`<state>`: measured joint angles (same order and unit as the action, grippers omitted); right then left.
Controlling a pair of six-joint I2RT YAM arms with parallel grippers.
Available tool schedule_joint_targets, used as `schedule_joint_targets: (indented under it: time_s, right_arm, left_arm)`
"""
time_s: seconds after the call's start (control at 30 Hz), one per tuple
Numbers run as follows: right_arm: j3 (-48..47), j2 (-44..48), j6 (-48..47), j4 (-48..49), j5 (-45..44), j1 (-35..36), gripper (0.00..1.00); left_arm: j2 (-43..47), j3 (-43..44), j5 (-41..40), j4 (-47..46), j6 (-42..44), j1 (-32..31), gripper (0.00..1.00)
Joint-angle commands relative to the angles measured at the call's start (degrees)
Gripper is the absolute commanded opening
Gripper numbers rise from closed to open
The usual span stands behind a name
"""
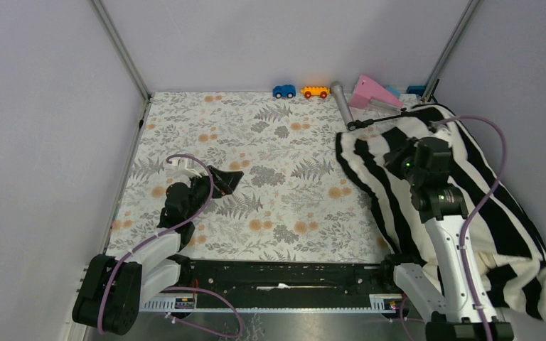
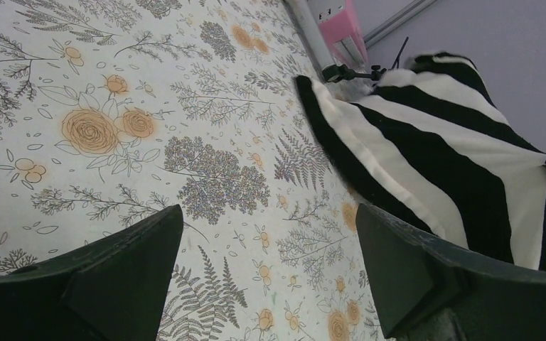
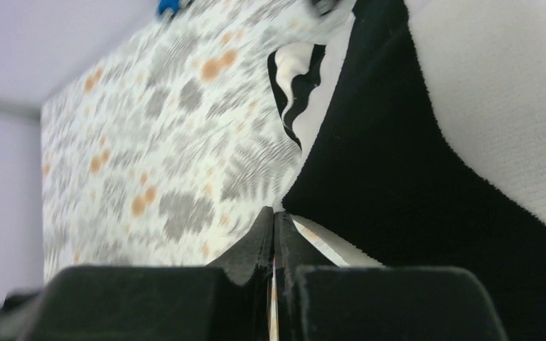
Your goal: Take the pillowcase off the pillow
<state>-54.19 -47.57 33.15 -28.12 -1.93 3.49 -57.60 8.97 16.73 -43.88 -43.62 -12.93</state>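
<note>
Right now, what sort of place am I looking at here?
Probably a robot test cell, not a home: plain walls on metal posts box in a cloth-covered table, two arms are bolted along its edge, toy cars line the back.

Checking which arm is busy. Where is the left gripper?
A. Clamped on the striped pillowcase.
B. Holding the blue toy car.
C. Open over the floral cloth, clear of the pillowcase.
C: the left gripper stands wide open over the floral cloth, with the pillowcase off to its side, untouched by it.

pillowcase [image 2: 441,153] cropped by frame edge, tablecloth [image 3: 149,142] blurred
</note>
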Motion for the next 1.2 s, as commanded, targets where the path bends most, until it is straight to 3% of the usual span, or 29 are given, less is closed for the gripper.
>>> schedule_joint_targets:
  time_s: [0.0, 0.1, 0.23, 0.33, 0.47, 0.5, 0.6, 0.63, 0.73, 0.9, 1.03, 1.17]
  right_arm:
    - [-8.6, -2.8, -1.8, 7.2, 6.2, 11.3, 0.0]
    - [-13.1, -7.7, -4.4, 7.1, 4.3, 21.2, 0.0]
    - [-20.3, -15.5, -10.2, 8.8, -10.3, 41.1, 0.0]
    - [-24.4, -21.7, -13.2, 13.8, -11.2, 47.5, 0.0]
    - [-29.9, -31.0, -12.8, 18.3, -13.2, 47.8, 0.0]
    - [-31.9, -33.2, -13.1, 18.0, -13.6, 47.8, 0.05]
    - [-36.6, -38.0, -15.5, 13.3, -10.7, 47.8, 0.6]
    - [-36.6, -38.3, -15.5, 12.1, -11.5, 47.7, 0.73]
    - [-31.2, -36.5, -13.7, 11.1, -17.9, 47.7, 0.98]
    - [-19.7, -31.9, -9.3, 4.3, -19.9, 42.3, 1.0]
    - [-6.9, -24.5, -8.0, 5.0, -19.3, 35.6, 1.0]
    - [4.0, -18.5, -5.3, 5.6, -18.5, 23.9, 1.0]
  left_arm:
    - [-0.1, 0.5, 1.0, -4.3, -0.3, -0.2, 0.99]
    - [0.1, 0.4, 0.7, -4.2, -0.2, -0.3, 0.99]
    - [-0.1, 0.6, 0.6, -4.2, -0.1, -0.3, 0.99]
    - [0.5, 0.6, 0.4, -3.7, 0.1, -0.4, 0.99]
    - [1.9, 0.7, -0.5, -2.0, 0.7, -0.4, 0.99]
    - [2.1, 0.8, -0.8, -1.5, 0.8, -0.4, 0.99]
    - [3.0, 1.3, -1.3, 0.3, 1.1, -0.4, 0.99]
    - [3.3, 1.3, -1.4, 0.7, 1.2, -0.4, 0.99]
    - [3.6, 1.4, -1.3, 1.0, 0.6, -0.4, 0.99]
    - [0.8, 3.2, -0.9, 3.5, -0.6, -0.5, 0.99]
    - [-4.0, 6.3, -1.1, 8.8, -1.0, -0.6, 0.99]
    - [-9.8, 10.2, 0.6, 11.7, -0.5, -1.0, 0.98]
